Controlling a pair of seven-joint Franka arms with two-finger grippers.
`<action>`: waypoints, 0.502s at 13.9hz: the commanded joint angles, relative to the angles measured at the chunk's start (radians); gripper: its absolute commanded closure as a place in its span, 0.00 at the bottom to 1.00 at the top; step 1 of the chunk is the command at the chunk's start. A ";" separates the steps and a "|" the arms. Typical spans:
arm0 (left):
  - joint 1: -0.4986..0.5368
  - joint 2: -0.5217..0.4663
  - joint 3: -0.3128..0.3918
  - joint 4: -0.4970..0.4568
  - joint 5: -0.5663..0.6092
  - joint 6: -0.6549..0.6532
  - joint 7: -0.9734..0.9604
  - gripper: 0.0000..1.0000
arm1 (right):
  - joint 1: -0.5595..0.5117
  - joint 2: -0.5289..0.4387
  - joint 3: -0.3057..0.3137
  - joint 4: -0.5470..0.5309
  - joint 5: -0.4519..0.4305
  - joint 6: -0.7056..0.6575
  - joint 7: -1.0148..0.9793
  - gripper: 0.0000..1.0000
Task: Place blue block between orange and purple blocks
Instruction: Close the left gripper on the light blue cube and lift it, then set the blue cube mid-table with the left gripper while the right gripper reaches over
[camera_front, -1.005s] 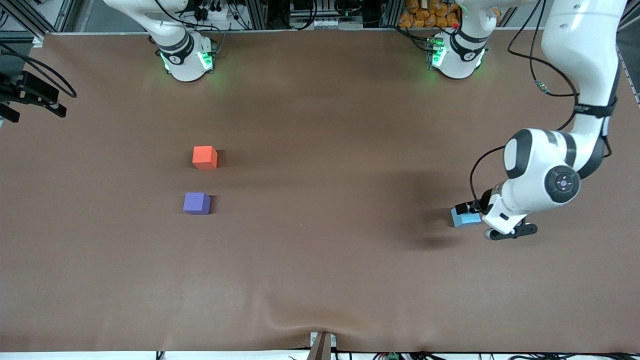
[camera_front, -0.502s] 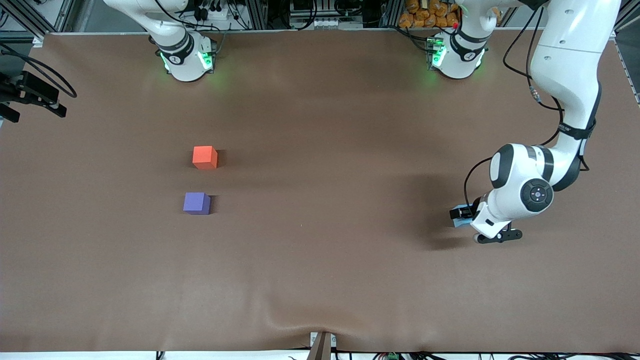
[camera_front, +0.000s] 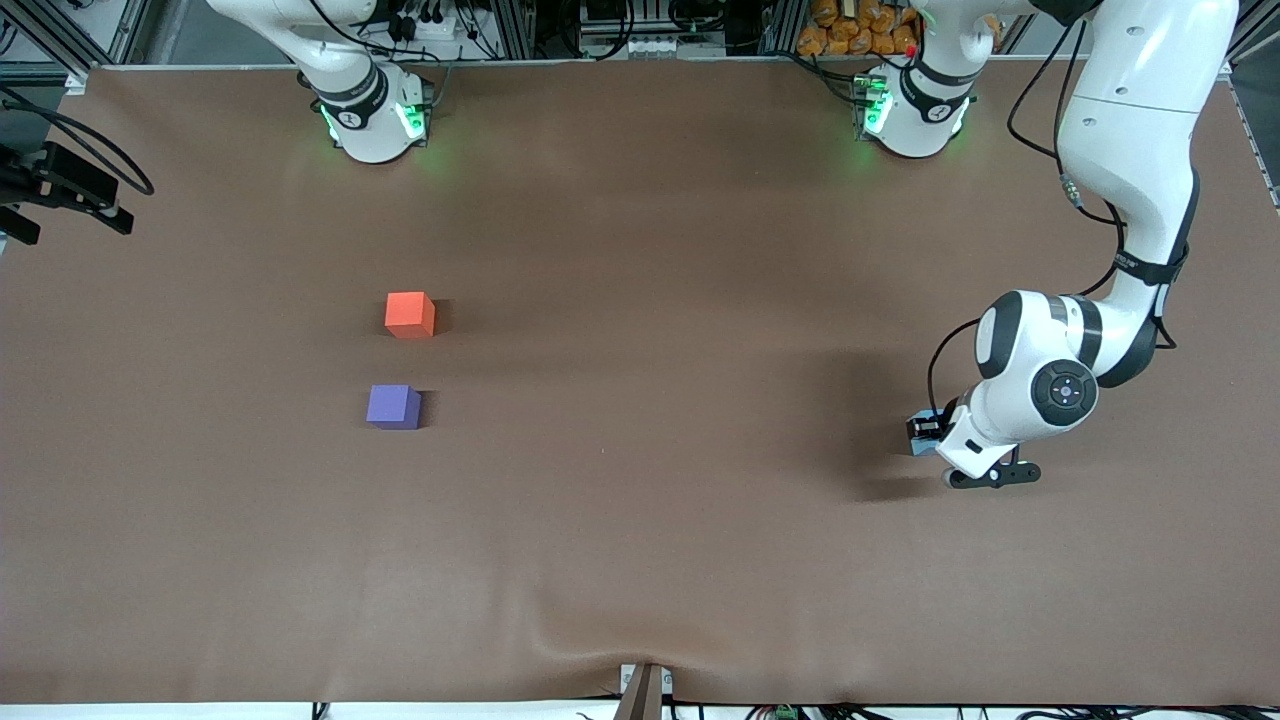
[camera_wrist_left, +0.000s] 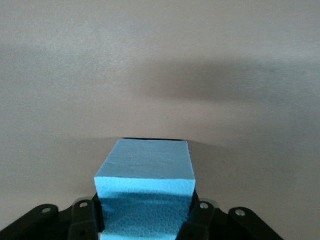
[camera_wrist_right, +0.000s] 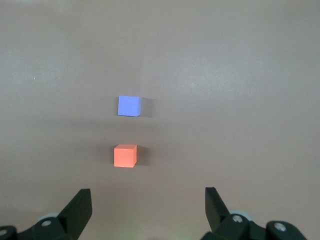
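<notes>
The left gripper (camera_wrist_left: 145, 220) pinches the blue block (camera_wrist_left: 145, 192) by its side faces; it looks like light, slightly squashy foam.

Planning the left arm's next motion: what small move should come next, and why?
Probably close the jaws and lift. The left gripper straddles the blue block, which appears to sit on the table at the left arm's end. The orange block and purple block lie toward the right arm's end; the right gripper waits, open.
</notes>
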 joint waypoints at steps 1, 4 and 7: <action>-0.081 -0.080 -0.020 0.002 0.024 -0.090 -0.121 0.94 | -0.017 -0.009 0.011 -0.007 0.012 -0.005 0.003 0.00; -0.227 -0.091 -0.055 0.069 0.001 -0.102 -0.276 0.90 | -0.017 -0.009 0.011 -0.007 0.012 -0.007 0.001 0.00; -0.400 -0.032 -0.094 0.169 -0.074 -0.104 -0.454 0.90 | -0.014 -0.002 0.011 -0.007 0.011 -0.008 -0.002 0.00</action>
